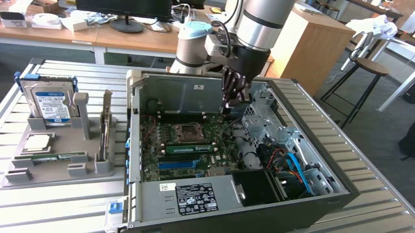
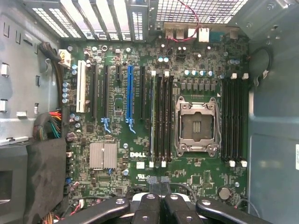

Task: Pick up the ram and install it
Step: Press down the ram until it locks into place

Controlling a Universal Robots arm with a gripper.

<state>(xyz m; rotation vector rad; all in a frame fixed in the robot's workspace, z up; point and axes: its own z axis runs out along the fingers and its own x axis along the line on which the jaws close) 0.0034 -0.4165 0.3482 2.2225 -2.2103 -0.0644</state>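
Note:
My gripper (image 1: pixel 228 108) hangs inside the open computer case (image 1: pixel 133 145), above the far part of the motherboard (image 1: pixel 194 150), with its fingers pressed together and nothing between them. The wrist view looks straight down on the board, and there the shut fingertips (image 2: pixel 159 181) meet just off the CPU socket (image 2: pixel 196 128). A thin green ram stick (image 1: pixel 188 148) stands on edge in a slot beside the socket, seen edge-on in the wrist view as the ram (image 2: pixel 153 116). The gripper is clear of it.
A grey holder (image 1: pixel 58 167) on the exterior view's left carries a hard drive (image 1: pixel 48 99), an upright expansion card (image 1: pixel 106 128) and another thin green stick (image 1: pixel 55 158) standing on edge. A blue slot (image 2: pixel 130 93) runs beside the ram slots. Cables and a drive cage crowd the case's right side.

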